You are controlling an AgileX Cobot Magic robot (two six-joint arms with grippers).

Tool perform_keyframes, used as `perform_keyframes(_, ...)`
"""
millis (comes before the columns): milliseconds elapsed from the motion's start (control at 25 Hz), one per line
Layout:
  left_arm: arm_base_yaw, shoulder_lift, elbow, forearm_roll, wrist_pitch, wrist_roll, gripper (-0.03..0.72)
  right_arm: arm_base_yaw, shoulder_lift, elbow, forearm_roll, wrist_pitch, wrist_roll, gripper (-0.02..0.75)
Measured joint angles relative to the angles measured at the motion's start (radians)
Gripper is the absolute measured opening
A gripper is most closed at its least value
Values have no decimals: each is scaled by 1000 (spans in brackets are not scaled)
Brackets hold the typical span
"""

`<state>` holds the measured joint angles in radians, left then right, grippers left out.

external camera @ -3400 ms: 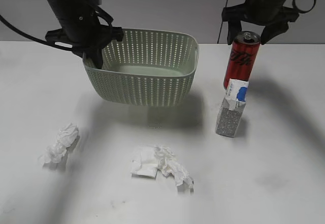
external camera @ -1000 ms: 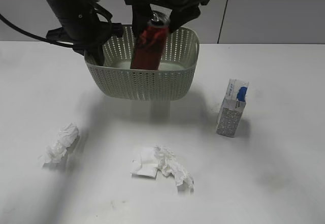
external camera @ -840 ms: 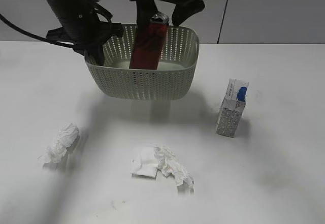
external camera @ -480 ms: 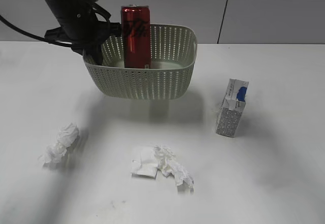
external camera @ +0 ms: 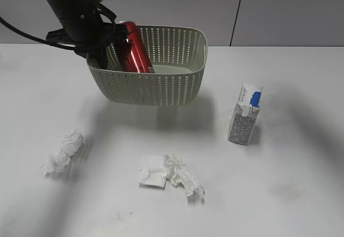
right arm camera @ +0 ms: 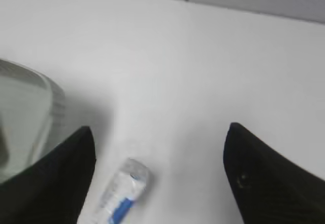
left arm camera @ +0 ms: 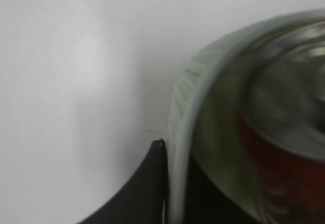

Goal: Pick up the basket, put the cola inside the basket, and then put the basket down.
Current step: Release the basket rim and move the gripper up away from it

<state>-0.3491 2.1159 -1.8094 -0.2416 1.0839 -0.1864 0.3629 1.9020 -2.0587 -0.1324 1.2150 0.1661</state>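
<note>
Left gripper point(external camera: 99, 51): clamped on the left rim of the basket point(external camera: 156, 89); in my left wrist view one dark finger point(left arm camera: 147, 183) sits outside the pale green wall, the other inside it.
Basket: held off the table point(external camera: 301, 194), its shadow lying on the surface below, tilted with the left end a little higher.
Cola point(external camera: 134, 48): inside the basket, leaning with its top toward 11 o'clock against the left end, close to my left gripper; my left wrist view shows it as a blurred red can point(left arm camera: 284, 148) just inside the rim.
Right gripper point(right arm camera: 160, 155): spread wide and holding nothing, both dark fingers at the lower corners of my right wrist view, high above the table; outside the exterior view.
Carton point(external camera: 245, 114): upright on the table at 4 o'clock from the basket, well apart from it; between my right fingers in the right wrist view.
Crumpled tissue point(external camera: 63, 151): at 7 o'clock from the basket.
Second crumpled tissue point(external camera: 172, 175): at 6 o'clock from the basket, near the front of the table.
</note>
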Motion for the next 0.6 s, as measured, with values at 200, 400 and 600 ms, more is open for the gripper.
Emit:
perform_keyframes(200,0,0,0,-2,2,0,-20,-104,-123,268,-10,0,-37,610)
perform_keyframes(400,0,0,0,-4,2,2,-20,-171,-300,483,-7,-43,-85,601)
perform_keyframes(600,0,0,0,-9,3,2,-20,-268,-442,661,-8,-78,-116,596)
